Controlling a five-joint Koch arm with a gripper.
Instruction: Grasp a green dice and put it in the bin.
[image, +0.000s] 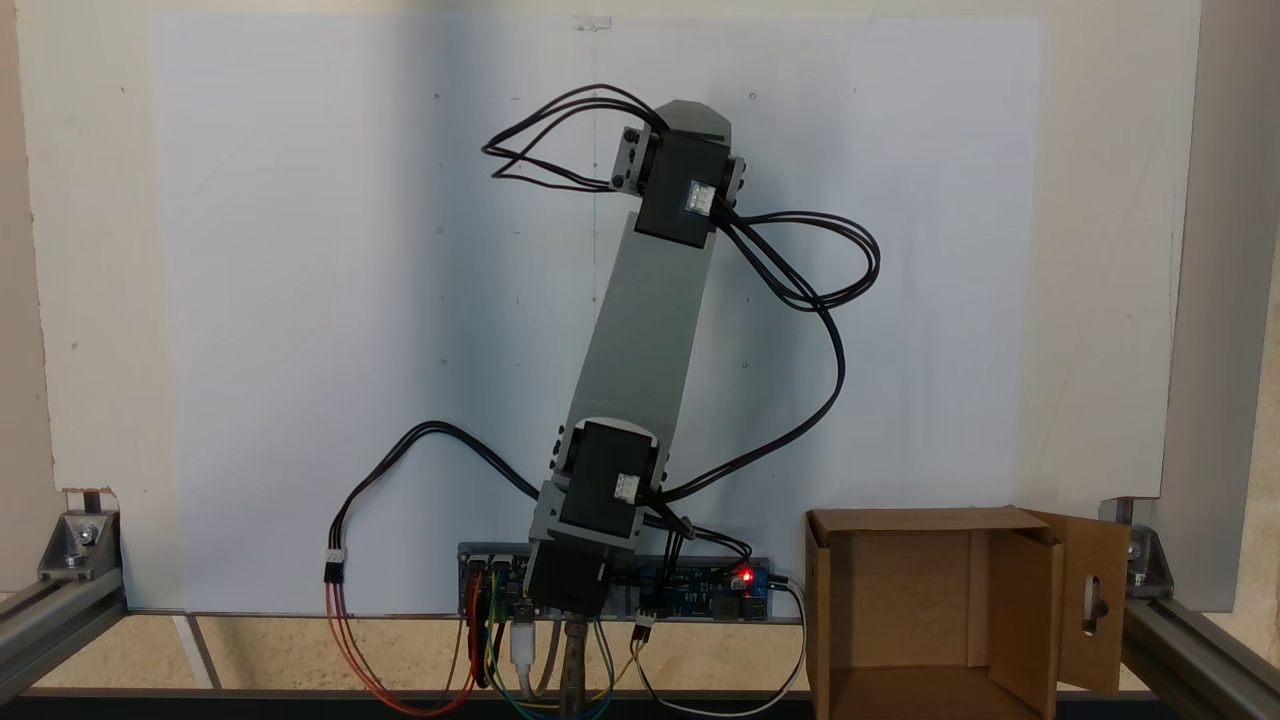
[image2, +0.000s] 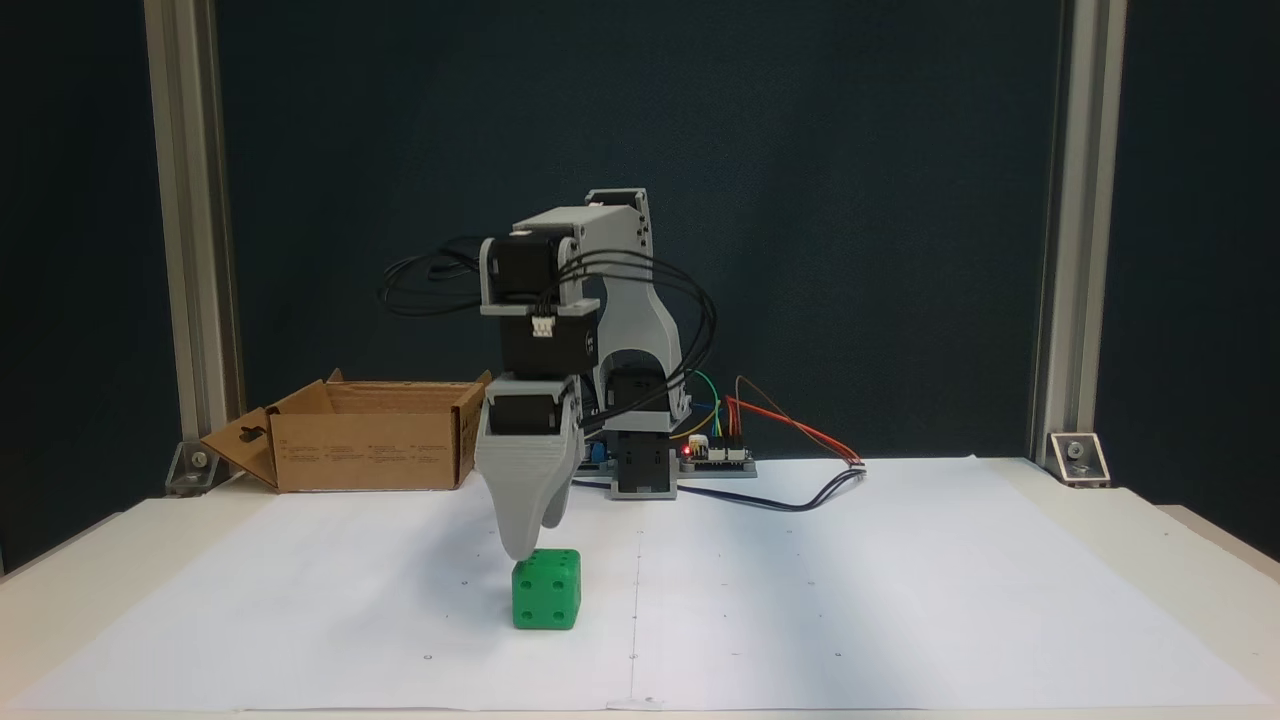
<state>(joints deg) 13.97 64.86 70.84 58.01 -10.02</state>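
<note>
The green dice sits on the white paper near the front of the table, left of centre in a fixed view, a four-pip face towards the camera. My gripper points down at a slight tilt right above it, its longer grey tip at the dice's top left edge. The jaws overlap, so the gap between them is unreadable. The bin, an open brown cardboard box, stands at the back left, well apart from the dice. From above, the bin lies at the lower right, and the arm covers the dice.
A controller board with a red light and coloured wires sits beside the arm's base. Aluminium frame posts stand at both back corners. The bin's flap with a slot cutout hangs open outward. The white paper sheet covers the table.
</note>
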